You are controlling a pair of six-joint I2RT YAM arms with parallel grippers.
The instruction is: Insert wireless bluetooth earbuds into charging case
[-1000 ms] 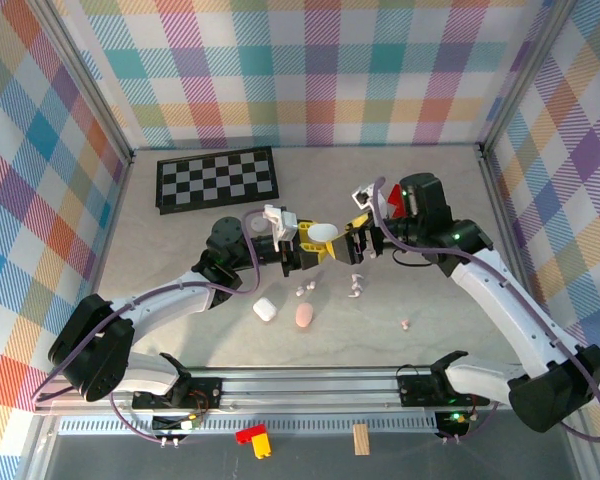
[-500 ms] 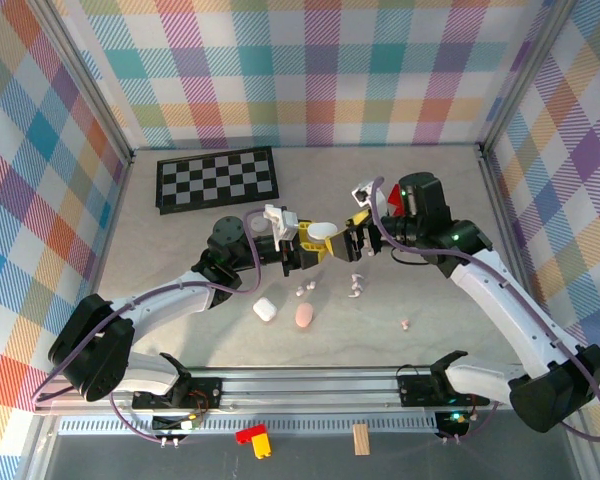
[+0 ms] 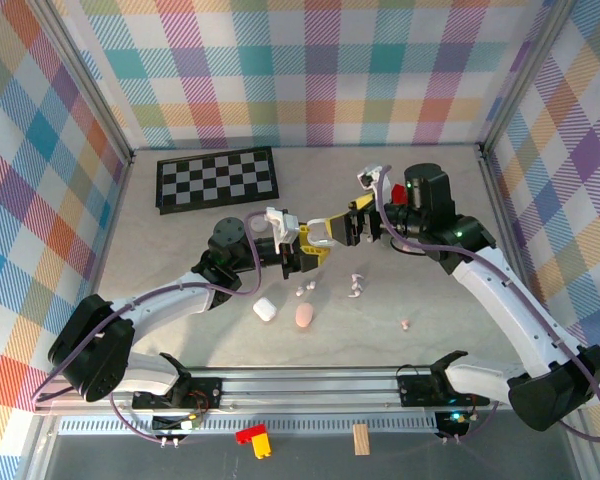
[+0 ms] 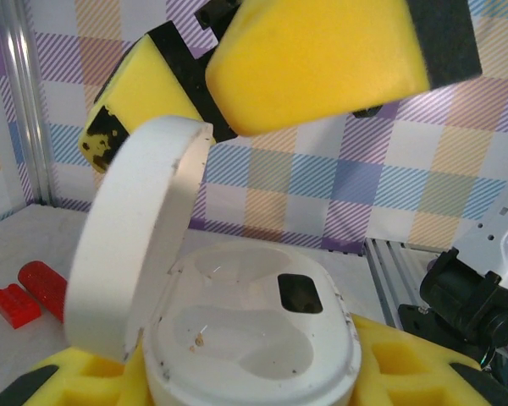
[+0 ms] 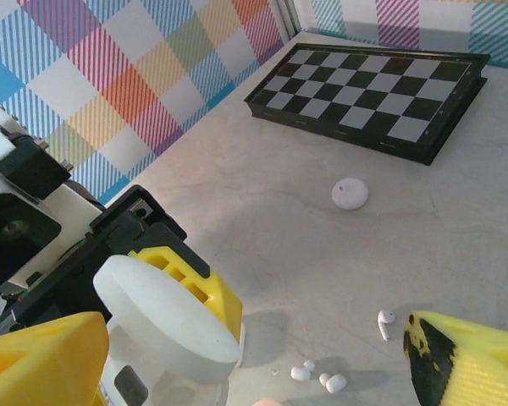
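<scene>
Right gripper [image 3: 357,228] has risen and drawn back; its fingers stand spread wide at the raised lid [image 4: 140,245]. Left gripper [image 3: 302,252] clamps the open case [image 4: 254,347], cavities upward. Earbuds [image 3: 355,287] lie scattered on the table [image 3: 180,245], apart from all fingers, stem directions unclear.

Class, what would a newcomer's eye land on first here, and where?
An open white charging case, lid up and both wells empty, sits clamped in the left gripper above the middle of the table. The right gripper hangs open at that lid, and tiny white earbuds lie loose just below.
</scene>
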